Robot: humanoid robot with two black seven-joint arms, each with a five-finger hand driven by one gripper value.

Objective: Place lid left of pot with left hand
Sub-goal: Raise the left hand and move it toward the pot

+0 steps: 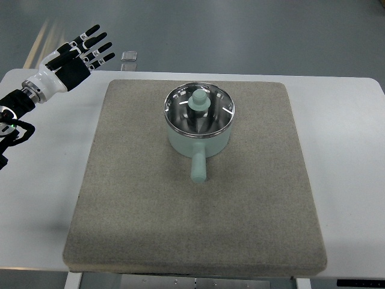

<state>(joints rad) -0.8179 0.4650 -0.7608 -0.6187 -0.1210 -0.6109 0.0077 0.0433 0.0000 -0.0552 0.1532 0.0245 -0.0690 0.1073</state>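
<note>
We judge the task as not yet begun in any visible way. The lid (199,108) sits on the pot (199,129), its pale green knob standing up in the middle of the shiny top, so the one thing we have to move is untouched. The pot stands on the grey mat (150,211), toward the mat's far edge, with its handle (198,167) pointing back toward our own side.

Our left robot hand (81,54) is well apart from the pot, off to its far left, over the corner of the white surface (42,180) and beyond the mat's edge. Its fingers are stretched out and spread, and it holds nothing. We cannot see the right arm at all.

Everything is left to do, as we read it: bring the left robot hand across to the pot, take hold of the knob, lift the lid clear of the rim, and set it down on the mat to the pot's left, where there is bare mat to receive it. A small clear object (129,56) lies beyond the mat, far-left of the pot, and plays no part.
</note>
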